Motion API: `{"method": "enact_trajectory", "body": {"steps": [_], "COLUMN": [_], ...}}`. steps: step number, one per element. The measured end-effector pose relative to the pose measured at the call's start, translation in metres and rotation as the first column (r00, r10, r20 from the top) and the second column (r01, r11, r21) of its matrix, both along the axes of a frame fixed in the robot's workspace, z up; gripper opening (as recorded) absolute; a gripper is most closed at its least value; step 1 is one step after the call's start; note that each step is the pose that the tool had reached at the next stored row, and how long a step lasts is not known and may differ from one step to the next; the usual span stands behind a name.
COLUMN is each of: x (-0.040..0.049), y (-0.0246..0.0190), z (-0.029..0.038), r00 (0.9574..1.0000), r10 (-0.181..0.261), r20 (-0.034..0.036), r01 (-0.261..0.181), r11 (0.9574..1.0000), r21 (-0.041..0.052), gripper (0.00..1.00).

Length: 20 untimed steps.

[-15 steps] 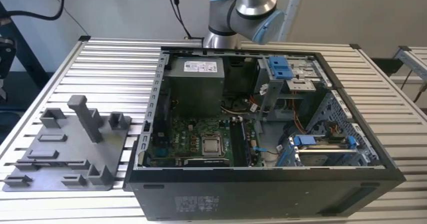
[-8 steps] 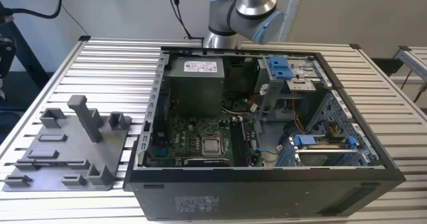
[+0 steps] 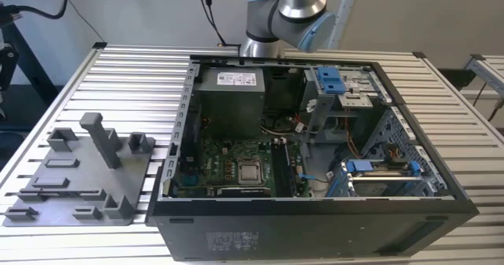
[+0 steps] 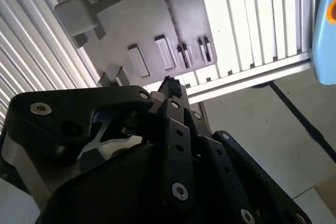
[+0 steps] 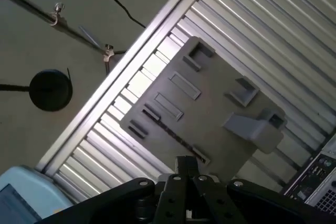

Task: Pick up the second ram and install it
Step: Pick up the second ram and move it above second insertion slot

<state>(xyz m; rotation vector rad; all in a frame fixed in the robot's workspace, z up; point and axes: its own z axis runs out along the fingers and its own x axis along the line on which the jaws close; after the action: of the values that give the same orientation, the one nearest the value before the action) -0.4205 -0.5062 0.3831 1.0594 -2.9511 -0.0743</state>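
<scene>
Right, on the exterior view's left we have the grey holder (image 3: 82, 177) lying on the slatted worktop (image 3: 134, 70). In the first wrist view the second ram (image 5: 177, 137) stands on edge in the holder's slot, a thin dark strip. Our hand (image 5: 186, 164) hangs well above that holder, its fingers drawn together with nothing between them. Moving right, the open computer case (image 3: 315, 229) sits just beside the holder, and the arm (image 3: 287, 5) rises behind it.
</scene>
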Motion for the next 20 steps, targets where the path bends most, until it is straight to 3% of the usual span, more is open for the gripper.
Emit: {"method": "enact_trajectory", "body": {"steps": [5, 10, 14, 20], "x": [0.0000, 0.0000, 0.0001, 0.0000], "y": [0.0000, 0.0000, -0.0001, 0.0000], "z": [0.0000, 0.0000, 0.0000, 0.0000], "r00": [0.9969, 0.9867, 0.9737, 0.9473], "r10": [0.078, 0.163, 0.228, 0.320], "r20": [0.0000, -0.0001, -0.0001, -0.0002], "r01": [-0.078, -0.163, -0.228, -0.320], "r11": [0.9969, 0.9867, 0.9737, 0.9473], "r21": [0.0000, -0.0005, -0.0006, -0.0006], "gripper": [0.11, 0.11, 0.11, 0.11]}}
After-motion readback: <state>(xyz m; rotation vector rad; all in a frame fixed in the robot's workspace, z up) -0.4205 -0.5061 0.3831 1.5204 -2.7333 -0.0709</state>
